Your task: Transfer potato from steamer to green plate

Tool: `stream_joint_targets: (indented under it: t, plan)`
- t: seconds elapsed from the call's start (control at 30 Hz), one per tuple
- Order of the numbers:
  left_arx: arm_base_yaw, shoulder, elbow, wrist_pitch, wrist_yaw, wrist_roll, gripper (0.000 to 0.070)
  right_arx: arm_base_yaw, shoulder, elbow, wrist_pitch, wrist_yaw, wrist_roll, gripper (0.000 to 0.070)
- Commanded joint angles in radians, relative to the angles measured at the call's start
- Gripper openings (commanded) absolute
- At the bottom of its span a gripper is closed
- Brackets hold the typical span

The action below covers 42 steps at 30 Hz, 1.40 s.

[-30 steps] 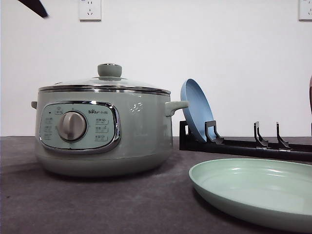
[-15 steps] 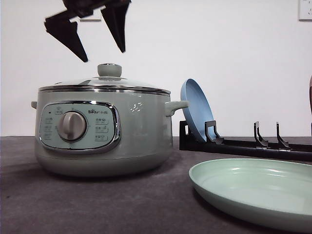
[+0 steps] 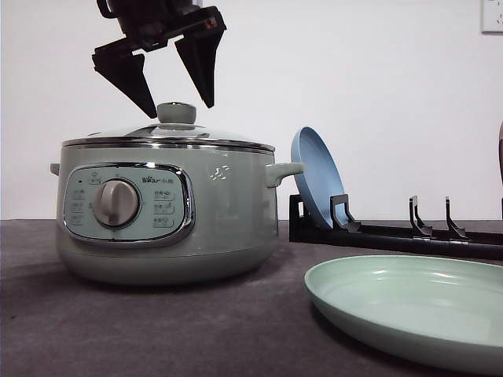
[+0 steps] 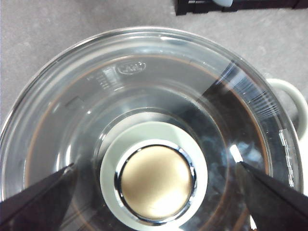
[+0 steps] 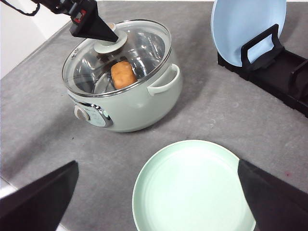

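With the left gripper (image 3: pixel 175 110) spread wide over the lid knob (image 3: pixel 176 113), we risk slipping off the smooth glass lid (image 5: pixel 120 53) of the steamer (image 3: pixel 165 212), where the potato (image 5: pixel 123 73) lies.

potato (image 5: pixel 123 73) in steamer (image 3: pixel 169 208), green plate (image 3: pixel 409 310) front-right, rack (image 3: pixel 393 232) behind
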Motion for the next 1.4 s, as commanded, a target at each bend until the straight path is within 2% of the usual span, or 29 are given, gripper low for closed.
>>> stream_joint_targets:
  t: [0.0,0.5,0.73,1.1,1.37]
  plan:
    - [-0.004,0.022,0.029,0.003,-0.006,0.016,0.0628,0.003,0.003,0.008,0.011,0.002,0.01,0.0692]
    - [-0.004,0.055,0.029,0.007,-0.005,0.016,0.0619,0.003,0.003,0.008,0.01,0.002,0.01,0.0692]
    - [-0.006,0.063,0.028,0.004,-0.005,0.016,0.0347,0.003,0.003,0.008,0.011,0.002,0.01,0.0692]
    - [-0.006,0.063,0.029,0.0,-0.006,0.013,0.0011,0.003,0.003,0.008,0.01,0.003,0.011,0.0692]
    - [-0.006,0.051,0.048,-0.006,-0.026,0.012,0.0009,0.003,0.003,0.008,0.01,0.003,0.01,0.0692]
